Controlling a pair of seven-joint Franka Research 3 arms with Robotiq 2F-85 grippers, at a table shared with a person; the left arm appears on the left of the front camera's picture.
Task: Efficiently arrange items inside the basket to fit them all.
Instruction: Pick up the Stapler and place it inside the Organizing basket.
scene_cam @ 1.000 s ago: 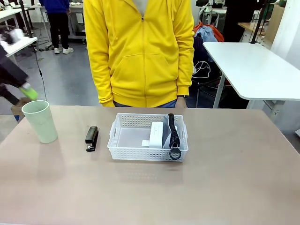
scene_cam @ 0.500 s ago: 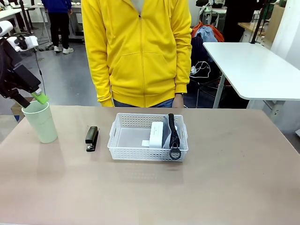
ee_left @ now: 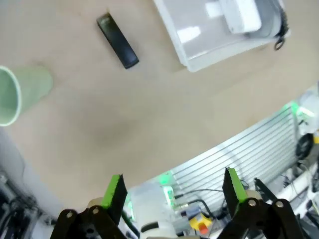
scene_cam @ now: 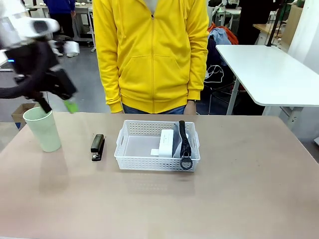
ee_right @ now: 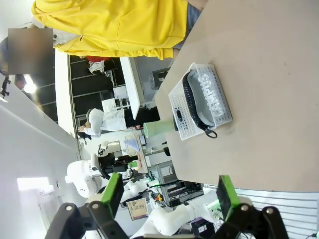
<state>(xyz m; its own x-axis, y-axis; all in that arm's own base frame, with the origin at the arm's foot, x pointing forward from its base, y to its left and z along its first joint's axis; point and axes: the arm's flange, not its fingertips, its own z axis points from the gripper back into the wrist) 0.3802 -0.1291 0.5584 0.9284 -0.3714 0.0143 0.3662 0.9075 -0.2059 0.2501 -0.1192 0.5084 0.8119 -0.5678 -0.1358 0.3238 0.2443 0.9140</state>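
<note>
The white lattice basket (scene_cam: 130,151) sits mid-table, holding the white block (scene_cam: 166,143) and the grey CAMPUS pouch (scene_cam: 178,144) on edge along its right side, black ring (scene_cam: 186,163) over the front rim. The black stapler (scene_cam: 97,147) lies left of the basket, with the pale green cup (scene_cam: 44,128) upright farther left. My left gripper (scene_cam: 57,105) hovers blurred, open and empty, just above and right of the cup. Its wrist view looks down on the cup (ee_left: 20,94), stapler (ee_left: 117,41) and basket (ee_left: 199,47). My right gripper (ee_right: 168,194) is open, far from the basket (ee_right: 178,113) and pouch (ee_right: 207,97).
A person in a yellow hoodie (scene_cam: 152,55) stands at the far edge behind the basket, hands down. A white side table (scene_cam: 269,74) stands at the back right. Bare tabletop (scene_cam: 239,194) stretches in front of and right of the basket.
My left arm has swung in from the left edge, passing over the cup, and now hangs about as high as before, above the cup's right side. The items on the table have not moved.
</note>
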